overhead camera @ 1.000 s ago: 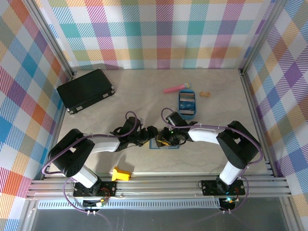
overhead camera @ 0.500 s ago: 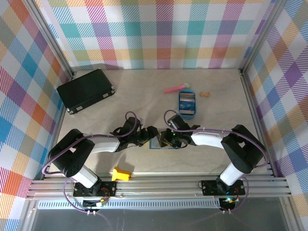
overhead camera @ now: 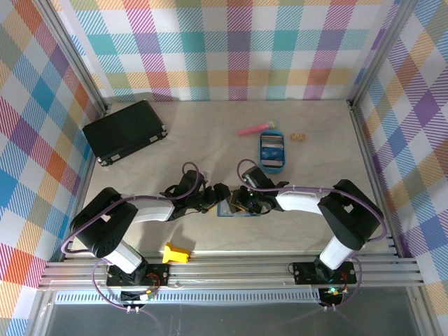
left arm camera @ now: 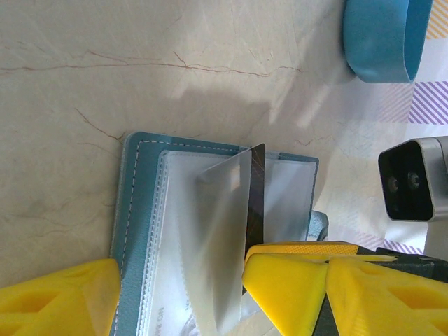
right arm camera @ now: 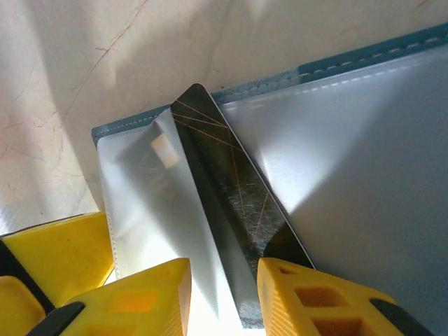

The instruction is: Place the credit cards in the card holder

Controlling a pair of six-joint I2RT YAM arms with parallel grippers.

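Note:
The teal card holder [overhead camera: 240,212] lies open at the table's middle, its clear sleeves up [left arm camera: 136,203] [right arm camera: 350,63]. A dark credit card [right arm camera: 224,189] with thin gold lines stands tilted among the sleeves, and looks edge-on in the left wrist view [left arm camera: 260,189]. My right gripper [overhead camera: 236,201] [right arm camera: 224,269] is partly closed, with the card's near end between its fingers. My left gripper [overhead camera: 215,197] [left arm camera: 180,269] is open wide over the holder, one finger at the teal cover and the other beside the card. More credit cards [overhead camera: 271,147] lie in the blue tray.
The bright blue oval tray [overhead camera: 271,166] [left arm camera: 378,42] sits just behind the right arm. A pink stick [overhead camera: 255,128] and a small tan piece [overhead camera: 299,137] lie further back. A large black case [overhead camera: 124,131] is at the back left, a yellow block [overhead camera: 176,252] near the front edge.
The right wrist has shifted slightly sideways and back over the holder. The left arm, the holder and the card stay where they were.

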